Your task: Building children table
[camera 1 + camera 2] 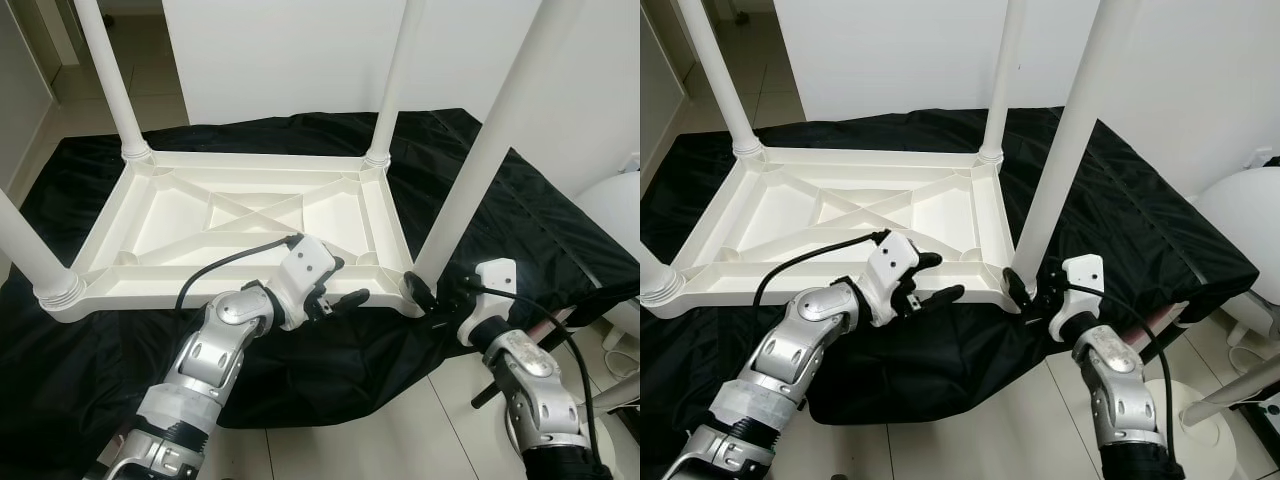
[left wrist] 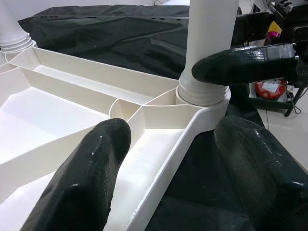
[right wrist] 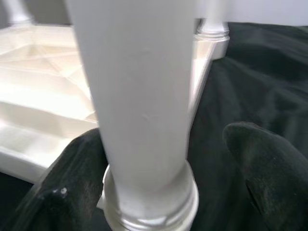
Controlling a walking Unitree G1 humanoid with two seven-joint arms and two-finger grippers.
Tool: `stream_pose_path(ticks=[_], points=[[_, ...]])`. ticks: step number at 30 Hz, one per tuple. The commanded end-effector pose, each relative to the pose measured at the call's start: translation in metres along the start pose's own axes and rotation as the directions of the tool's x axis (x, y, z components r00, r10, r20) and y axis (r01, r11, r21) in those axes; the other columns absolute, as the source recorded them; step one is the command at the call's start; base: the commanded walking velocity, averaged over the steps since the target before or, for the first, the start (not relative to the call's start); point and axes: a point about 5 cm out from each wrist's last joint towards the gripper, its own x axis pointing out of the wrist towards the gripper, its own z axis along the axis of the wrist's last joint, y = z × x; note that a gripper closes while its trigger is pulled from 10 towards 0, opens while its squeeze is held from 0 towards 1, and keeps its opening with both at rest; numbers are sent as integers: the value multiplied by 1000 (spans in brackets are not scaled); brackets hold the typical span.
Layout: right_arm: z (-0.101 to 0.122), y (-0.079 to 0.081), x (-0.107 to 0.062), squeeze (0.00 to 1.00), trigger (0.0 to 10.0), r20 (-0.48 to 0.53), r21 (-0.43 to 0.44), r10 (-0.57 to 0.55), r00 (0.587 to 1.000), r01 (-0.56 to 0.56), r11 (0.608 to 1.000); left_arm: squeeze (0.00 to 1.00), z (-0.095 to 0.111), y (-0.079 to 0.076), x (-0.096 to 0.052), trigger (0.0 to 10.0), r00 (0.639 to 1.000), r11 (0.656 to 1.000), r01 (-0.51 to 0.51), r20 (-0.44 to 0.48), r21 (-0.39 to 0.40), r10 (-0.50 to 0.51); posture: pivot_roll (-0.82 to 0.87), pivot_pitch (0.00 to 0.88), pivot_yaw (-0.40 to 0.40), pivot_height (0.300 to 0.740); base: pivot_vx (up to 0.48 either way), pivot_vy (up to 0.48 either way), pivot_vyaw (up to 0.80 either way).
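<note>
Black cloth (image 1: pixel 520 200) covers a low platform before a white wall (image 1: pixel 300 50), with pale tiled floor (image 1: pixel 400 430) at 6 o'clock. An upturned white table (image 1: pixel 240 215) lies on the cloth, ribbed underside up. Four white legs stand upright in its corner sockets: far left leg (image 1: pixel 110 80) at 11 o'clock, far right leg (image 1: pixel 395 80) at 1 o'clock, near left leg (image 1: pixel 30 255) at 9 o'clock, near right leg (image 1: pixel 490 140) at 3 o'clock.

Left hand (image 1: pixel 335 292) sits at the table's near long edge, just beside the near right corner. Its fingers (image 2: pixel 91 178) are spread apart, straddling the rim, one over the inner tray, one outside above the cloth. No grip is made.

Right hand (image 1: pixel 430 295) is at the base of the near right leg, at the socket collar (image 3: pixel 154 211). Its fingers (image 3: pixel 269 168) stand on either side of the leg, parted; one touches the leg at the collar, the other stands apart from it.

A white rounded object (image 1: pixel 615 220) stands at 3 o'clock beyond the cloth.
</note>
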Motion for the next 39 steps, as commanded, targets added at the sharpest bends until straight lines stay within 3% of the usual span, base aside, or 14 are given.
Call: stream_pose_path(ticks=[1,9,11,12,13,17,27,28,34,39], points=[[4,-5,5,0,10000,0,-40,48,999,-48,998,0,0,8,-1,10000,986,986,-169,-8,-4,169,-58,0,-13,740,0,0,0],[9,-10,24,0,10000,-28,-101,144,989,-146,984,0,1,10,-2,10000,982,982,-188,-8,3,188,-41,0,-20,740,0,0,0],[8,-8,31,0,8510,-54,-116,193,980,-198,973,0,3,13,-4,10000,980,980,-201,-6,3,201,-32,0,-26,740,0,0,0],[7,-8,32,0,8510,-61,-119,207,976,-213,970,0,3,13,-4,10000,979,979,-205,-5,3,205,-32,0,-26,740,0,0,0],[5,-7,33,0,314,-77,-122,222,972,-231,965,0,3,14,-5,10000,977,977,-211,-4,1,211,-29,0,-29,740,0,0,0],[1,-7,34,0,0,-95,-119,246,965,-256,959,0,3,15,-5,10000,976,976,-219,-4,0,219,-25,0,-34,740,0,0,0],[-10,-8,31,0,0,-138,-91,276,951,-289,953,0,3,14,-8,10000,970,970,-242,-6,-8,241,-15,4,-51,740,0,0,0],[-11,-8,31,0,10000,-135,-83,267,954,-280,957,0,3,15,-8,10000,969,969,-245,-6,-8,245,-17,7,-52,740,0,0,0],[-9,-6,31,0,10000,-113,-69,234,966,-243,968,0,3,16,-8,10000,969,969,-248,-6,-8,248,-19,8,-50,740,0,0,0],[-5,-3,31,0,10000,-89,-41,118,989,-122,992,0,3,15,-7,10000,970,970,-244,-8,-8,244,-26,11,-46,740,0,0,0]])
